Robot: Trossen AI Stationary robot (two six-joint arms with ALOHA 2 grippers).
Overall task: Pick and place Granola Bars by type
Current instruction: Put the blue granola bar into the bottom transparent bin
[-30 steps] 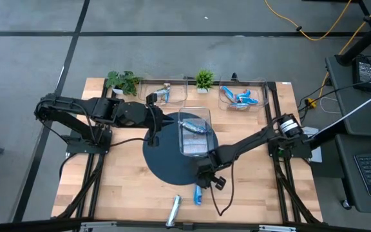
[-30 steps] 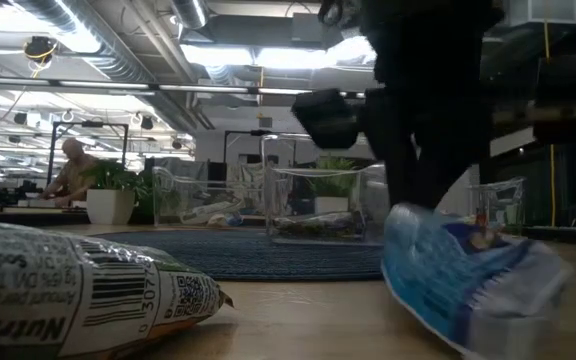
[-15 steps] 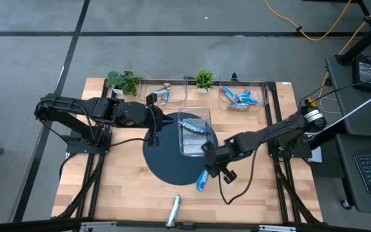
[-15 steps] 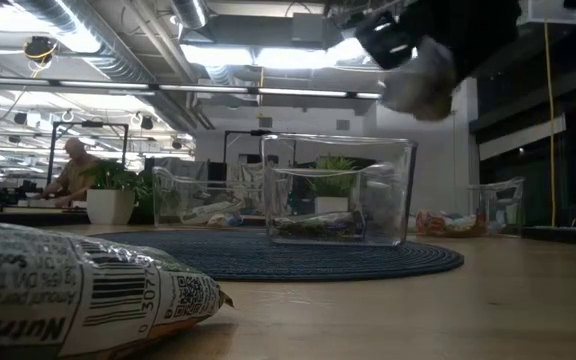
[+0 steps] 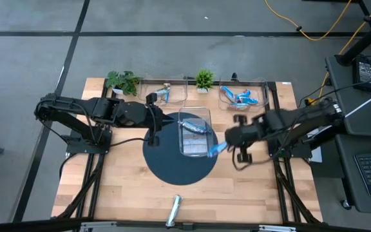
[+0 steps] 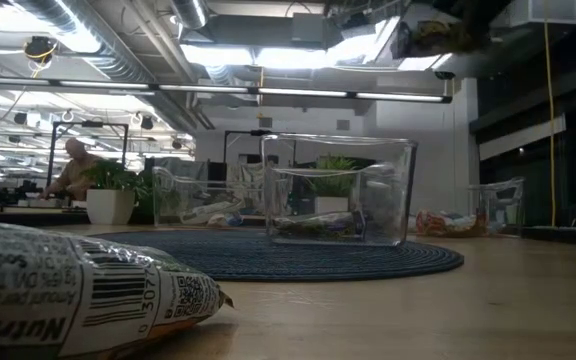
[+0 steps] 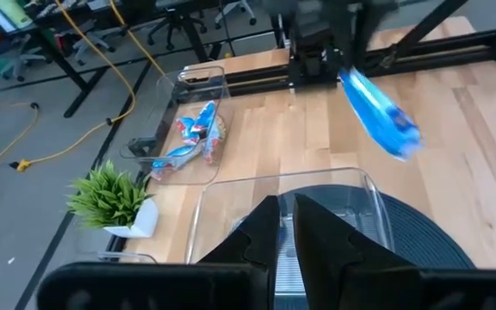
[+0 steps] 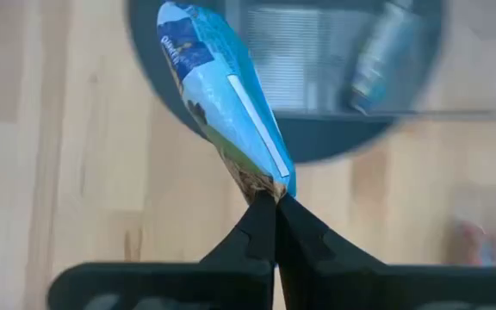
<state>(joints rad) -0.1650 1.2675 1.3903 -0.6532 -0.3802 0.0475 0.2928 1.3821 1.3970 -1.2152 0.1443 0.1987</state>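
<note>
Right now your right pincer (image 8: 274, 202) is clamped on the crimped end of a blue granola bar (image 8: 222, 108), and the bar hangs out past the fingertips in the air, just beside the near-right corner of the clear bin (image 5: 195, 132) that stands on the dark round mat (image 5: 172, 161). Judge it light and soft — a thin foil wrapper that crinkles and can slide between the pads, with a crumbly bar inside that you should not squeeze hard. The end seal you hold is flat and gives a firm bite, but the bar swings from it, so expect it to tilt as you move. Another blue bar (image 5: 195, 127) already lies in that bin, and more sit in the back bins (image 5: 243, 96). A silvery bar (image 5: 174, 210) lies alone at the front edge of the surface (image 5: 114, 187) — take it across its middle or by a crimped end. Your left pincer (image 7: 284, 226) waits over the mat's left side, fingers together.
</note>
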